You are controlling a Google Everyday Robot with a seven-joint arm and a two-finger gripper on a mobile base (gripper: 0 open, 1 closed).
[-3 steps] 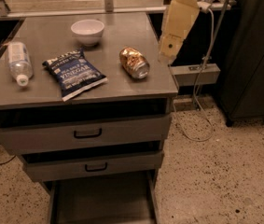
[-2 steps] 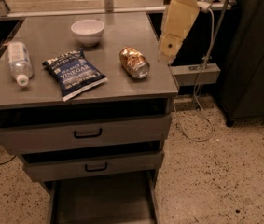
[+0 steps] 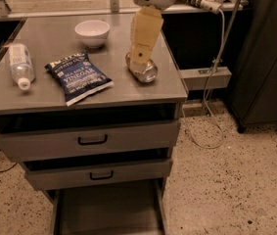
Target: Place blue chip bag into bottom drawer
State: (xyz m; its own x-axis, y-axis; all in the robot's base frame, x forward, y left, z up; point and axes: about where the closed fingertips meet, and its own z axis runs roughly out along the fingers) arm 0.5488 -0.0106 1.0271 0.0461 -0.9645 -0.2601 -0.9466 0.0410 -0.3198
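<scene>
The blue chip bag (image 3: 78, 77) lies flat on the gray cabinet top (image 3: 55, 38), left of centre, with its white "Vinegar" lettering facing up. The bottom drawer (image 3: 106, 212) is pulled out at the foot of the cabinet and shows a bare flat floor. My gripper (image 3: 140, 58) hangs on a pale grey arm link from the top of the view. It is over the right part of the cabinet top, just above a gold can (image 3: 145, 73), to the right of the bag and apart from it.
A white bowl (image 3: 92, 32) stands at the back of the top. A clear water bottle (image 3: 19, 65) lies at its left edge. Two upper drawers (image 3: 91, 141) with black handles sit slightly ajar. A dark cabinet (image 3: 265, 58) and a cable (image 3: 211, 116) are to the right.
My gripper has moved left, from beyond the cabinet's right edge to above the gold can. The bag, can, bowl and bottle have not moved.
</scene>
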